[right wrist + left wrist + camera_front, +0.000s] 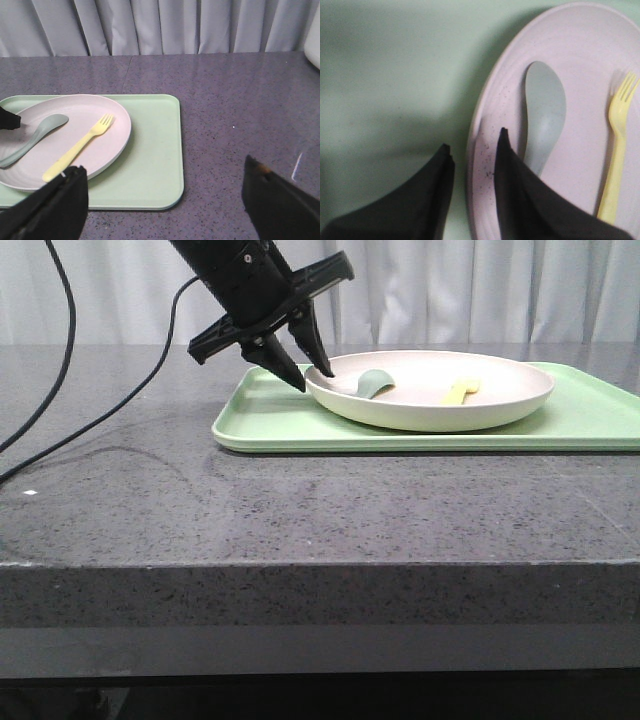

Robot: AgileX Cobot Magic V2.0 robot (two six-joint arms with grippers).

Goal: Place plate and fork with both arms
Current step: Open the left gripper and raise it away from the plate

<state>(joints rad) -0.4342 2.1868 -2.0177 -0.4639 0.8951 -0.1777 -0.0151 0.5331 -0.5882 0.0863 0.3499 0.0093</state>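
Observation:
The cream-white plate lies on a light green tray. The pale yellow fork lies in the plate, right of a grey-green spoon. My left gripper is open and straddles the plate's left rim, one finger inside and one outside over the tray. The left wrist view shows the left gripper, rim between its fingers, the plate, the fork and the spoon. My right gripper is wide open and empty in front of the tray's right end, with plate and fork beyond.
The tray sits on a dark speckled stone table, toward the back. Black cables trail over the table's left side. White curtains hang behind. The table's front edge is near the camera.

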